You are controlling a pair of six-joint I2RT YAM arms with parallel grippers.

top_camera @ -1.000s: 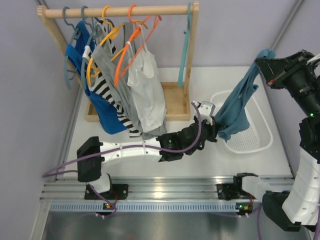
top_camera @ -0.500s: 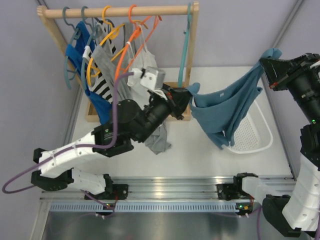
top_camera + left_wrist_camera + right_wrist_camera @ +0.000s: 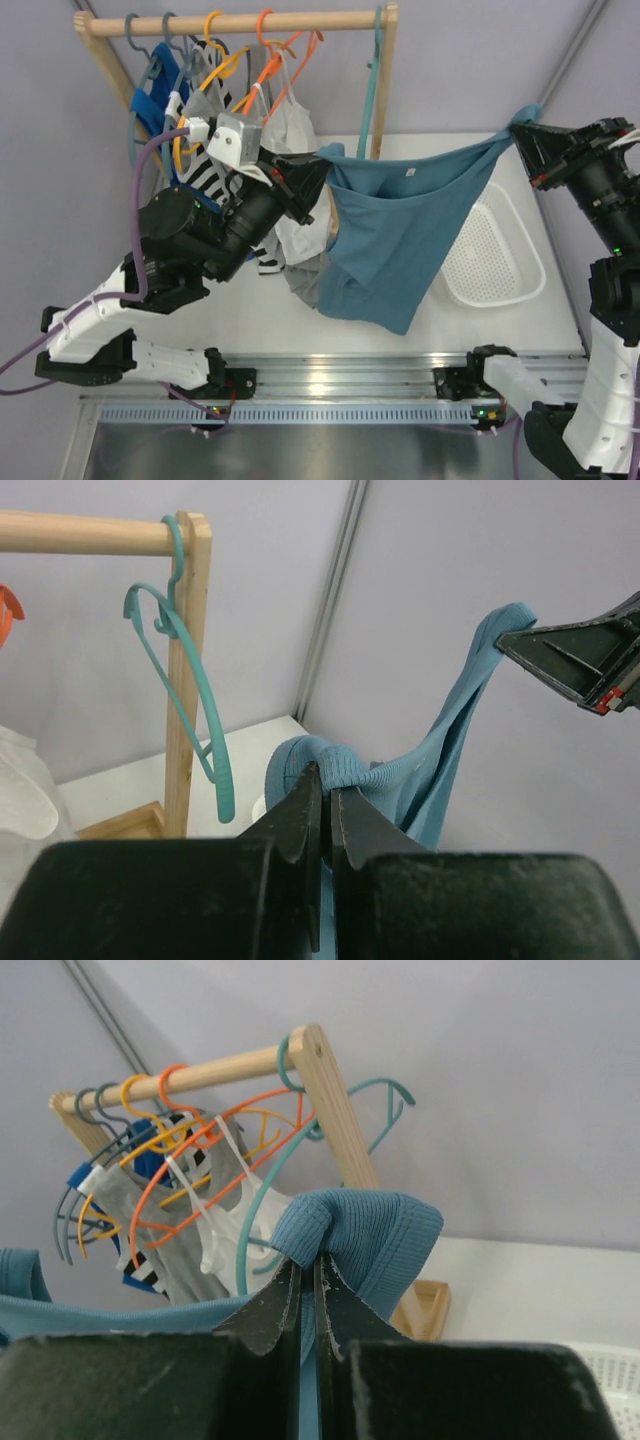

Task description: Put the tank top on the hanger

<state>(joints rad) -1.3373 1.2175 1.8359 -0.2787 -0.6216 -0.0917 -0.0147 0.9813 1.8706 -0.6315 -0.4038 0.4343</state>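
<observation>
top external view: the tank top [image 3: 400, 235] hangs spread in the air between both arms. the left gripper [image 3: 318, 178] is clamped on one top corner, the right gripper [image 3: 522, 135] on the other. the hanger [image 3: 371, 95] hangs on the wooden rail [image 3: 250, 22] just behind.

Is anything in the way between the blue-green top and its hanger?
Nothing visible. The tank top hangs stretched between the left gripper and right gripper, and the hanger hangs free at the rail's end. Only the wooden post stands close beside it.
</observation>
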